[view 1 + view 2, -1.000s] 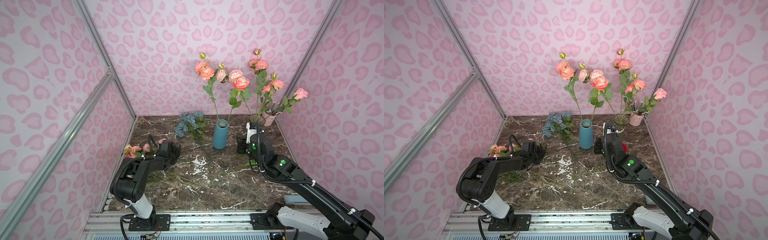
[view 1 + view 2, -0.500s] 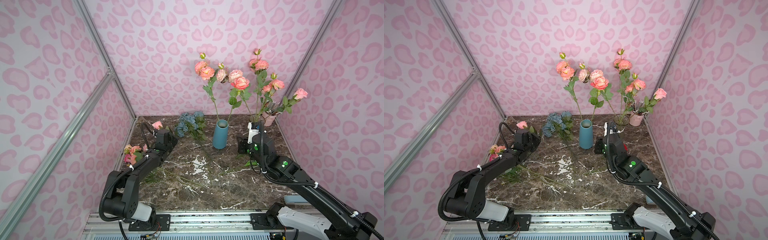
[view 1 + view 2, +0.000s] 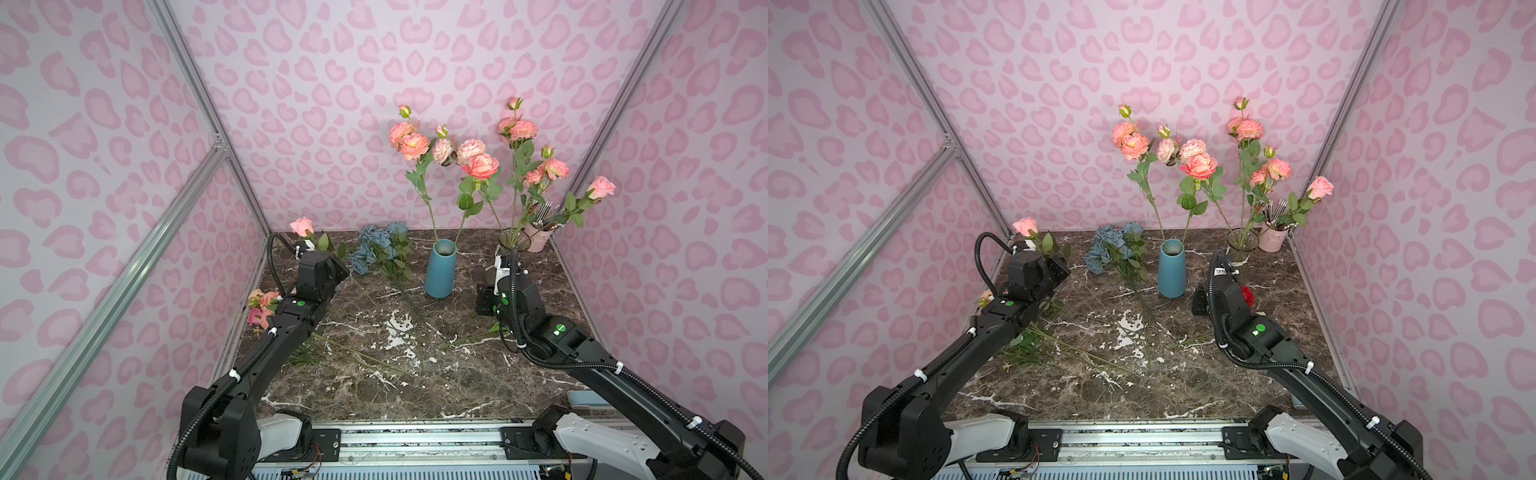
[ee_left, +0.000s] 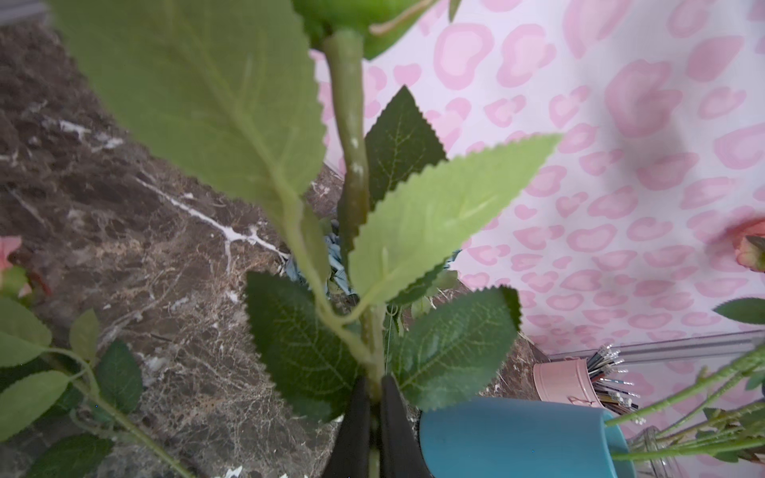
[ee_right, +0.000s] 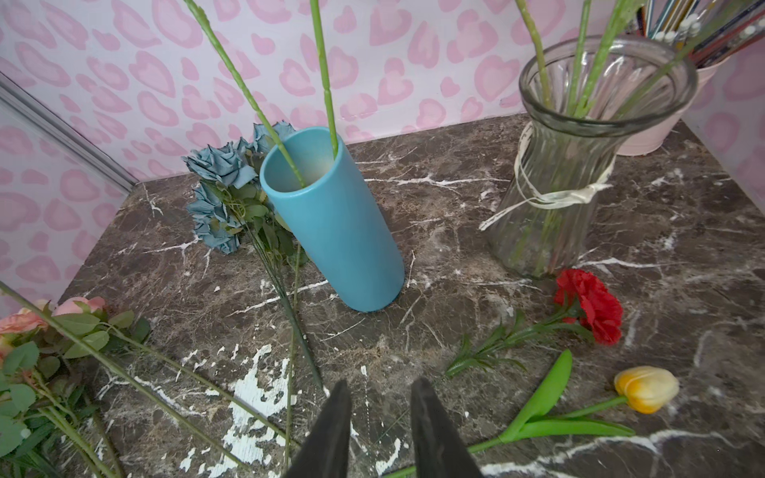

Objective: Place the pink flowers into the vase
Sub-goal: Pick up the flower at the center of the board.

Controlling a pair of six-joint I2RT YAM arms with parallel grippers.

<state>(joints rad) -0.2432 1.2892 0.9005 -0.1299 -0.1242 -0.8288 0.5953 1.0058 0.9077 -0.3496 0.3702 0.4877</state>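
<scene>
- All around the stall, you have flat walls [image 3: 332, 83] printed with soft pink blotches, joined by bare metal rails.
- Underfoot is your table [image 3: 415, 390], a dark brown marble-look slab with white veins and chipped white patches.
- The pink flowers [image 3: 480, 166] stand tallest: ruffled salmon heads and tight buds on thin green stems with toothed leaves. Two stems sit in the blue vase [image 3: 439, 274]; the others sit in the glass vase [image 5: 567, 165].
- The blue vase is a smooth, matte cylinder, upright near the middle back of the table.
- The glass vase is clear and ribbed, pinched at the neck, flared at the rim and tied with pale string. It stands at the back right.
- A dusty blue bunch [image 3: 380, 249] lies flat, just beside the blue vase.
- A loose heap of pink blooms [image 3: 262, 305] lies against the left wall.
- Your left claw [image 4: 374, 409] is clamped tight on one leafy green stem; its pink rose head [image 3: 302, 226] is raised at the back left corner, well apart from the blue vase.
- Your right claw [image 5: 381, 397] hovers above the table with its dark, tapered fingers apart and nothing between them.
- A frilly red bloom [image 5: 592, 306] and a waxy yellow tulip [image 5: 645, 389] lie flat near the glass vase.
</scene>
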